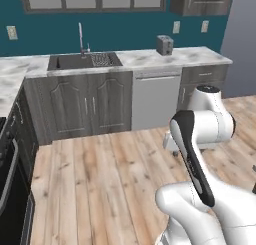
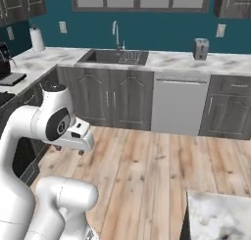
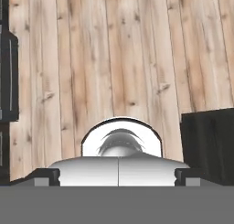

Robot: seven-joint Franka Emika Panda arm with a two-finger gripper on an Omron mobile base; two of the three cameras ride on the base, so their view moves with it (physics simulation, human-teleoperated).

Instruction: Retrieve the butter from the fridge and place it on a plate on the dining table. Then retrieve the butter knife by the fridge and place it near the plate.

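Note:
My gripper (image 2: 69, 150) hangs low in front of the folded arm and points down at the wooden floor. In the hand view its two dark fingertips (image 3: 43, 175) stand far apart at the bottom corners, open, with nothing between them. A marble corner of the dining table (image 2: 220, 212) shows at the lower right of the right base view, to the right of the gripper. The butter, the plate and the butter knife are out of view. A tall slate-grey surface (image 1: 242, 39) at the far right edge may be the fridge's side; I cannot tell.
Ahead runs a marble wall counter (image 1: 145, 58) with a sink (image 1: 82, 61), a tap and a toaster (image 1: 164, 44), over dark grey cabinets and a dishwasher (image 1: 155, 101). A black oven (image 1: 10, 184) stands at the left. Wooden floor (image 2: 157, 175) lies between.

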